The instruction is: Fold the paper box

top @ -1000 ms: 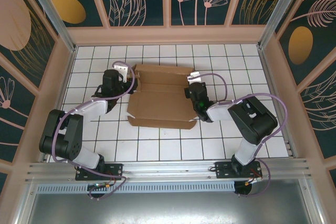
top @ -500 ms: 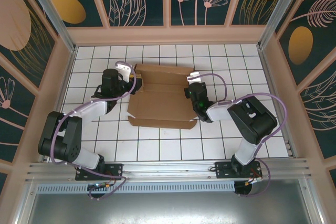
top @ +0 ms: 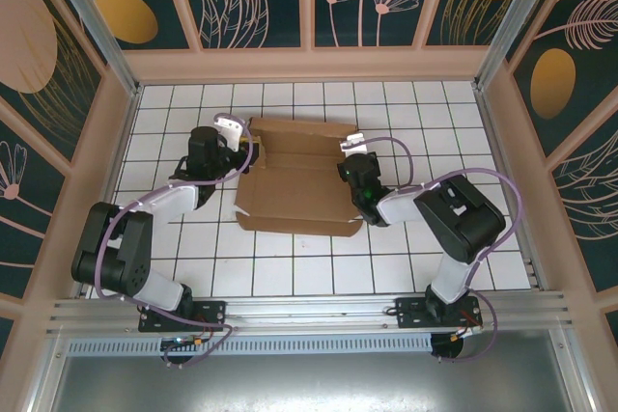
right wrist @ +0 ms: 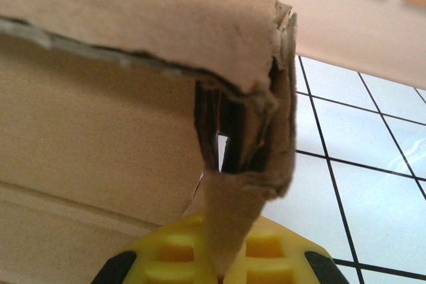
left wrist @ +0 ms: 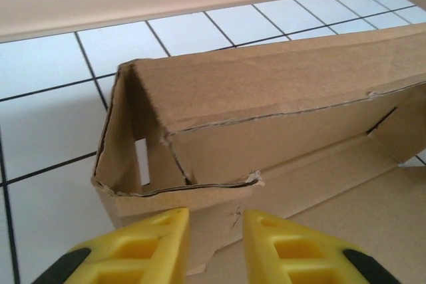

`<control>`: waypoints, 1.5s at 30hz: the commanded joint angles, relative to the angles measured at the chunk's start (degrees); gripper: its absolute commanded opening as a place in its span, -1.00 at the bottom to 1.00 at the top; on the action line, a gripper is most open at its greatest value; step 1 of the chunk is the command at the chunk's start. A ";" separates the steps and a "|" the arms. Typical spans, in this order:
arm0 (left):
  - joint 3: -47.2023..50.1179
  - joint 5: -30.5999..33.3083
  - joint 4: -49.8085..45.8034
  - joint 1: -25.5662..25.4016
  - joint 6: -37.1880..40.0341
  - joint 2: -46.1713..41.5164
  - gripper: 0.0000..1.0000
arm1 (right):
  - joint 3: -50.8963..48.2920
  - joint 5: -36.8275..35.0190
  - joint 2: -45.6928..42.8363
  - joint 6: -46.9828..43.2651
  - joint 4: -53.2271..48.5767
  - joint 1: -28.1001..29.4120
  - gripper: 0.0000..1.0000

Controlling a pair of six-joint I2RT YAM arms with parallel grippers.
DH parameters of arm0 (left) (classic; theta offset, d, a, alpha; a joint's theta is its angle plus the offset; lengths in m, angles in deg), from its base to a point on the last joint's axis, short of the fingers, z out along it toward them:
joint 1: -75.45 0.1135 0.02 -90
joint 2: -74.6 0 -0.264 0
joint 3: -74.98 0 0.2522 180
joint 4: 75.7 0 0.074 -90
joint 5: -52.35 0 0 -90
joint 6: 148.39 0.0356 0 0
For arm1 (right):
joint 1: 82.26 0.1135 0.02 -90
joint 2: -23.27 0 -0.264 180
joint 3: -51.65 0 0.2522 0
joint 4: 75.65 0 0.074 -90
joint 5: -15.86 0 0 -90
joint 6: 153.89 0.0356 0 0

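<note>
We see the plain brown die-cut cardboard box [top: 294, 185] at the centre of the white tiled worktop [top: 290, 267]. Its far wall is raised, its near panel lies flat, and its creases are ragged. The left pincer [left wrist: 216, 244] is released, fingers apart just before the box's upper-left corner flap. The right pincer [right wrist: 223, 257] grasps a flap strip at the box's right edge. Bare tiles ring the box on every side.
</note>
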 commanded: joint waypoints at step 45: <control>-9.44 0.80 -11.41 1.08 20.13 9.25 -0.27 | 6.65 10.99 -3.18 3.28 -18.31 -1.23 -1.00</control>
